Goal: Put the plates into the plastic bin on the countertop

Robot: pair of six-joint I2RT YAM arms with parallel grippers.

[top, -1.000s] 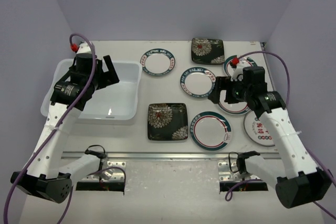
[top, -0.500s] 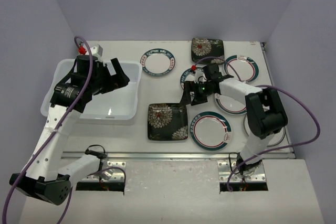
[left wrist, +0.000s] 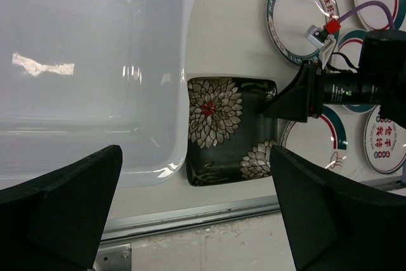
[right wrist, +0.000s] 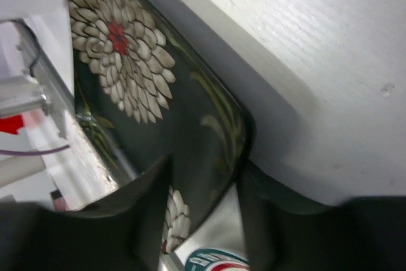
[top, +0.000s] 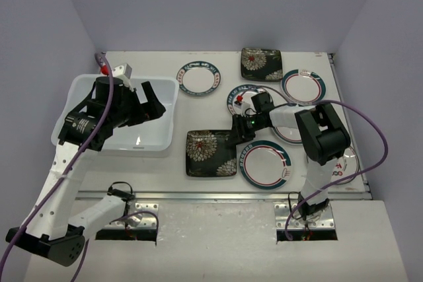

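A black square plate point(top: 210, 153) with white flowers lies in the middle of the countertop point(top: 152, 166), just right of the plastic bin point(top: 173, 120). My right gripper point(top: 232, 135) reaches in low from the right and is closing on this plate's right edge. In the right wrist view the rim of the black square plate point(right wrist: 146, 93) sits between the two fingers of the right gripper point(right wrist: 204, 176). My left gripper point(top: 151, 99) hangs open over the bin's right part, holding nothing. The left wrist view shows the bin point(left wrist: 184, 61) and the same plate point(left wrist: 231, 128) below the left gripper point(left wrist: 195, 157).
A second black plate point(top: 260, 63) lies at the back. Round white plates are spread around it: point(top: 198, 78), point(top: 304, 86), point(top: 265, 164), and others partly under the right arm. A metal rail point(top: 218, 195) runs along the near edge.
My right arm swung left across the round plates and dropped to the black square plate's right edge, and its jaws began closing from wide open. The left gripper shifted slightly right over the bin.
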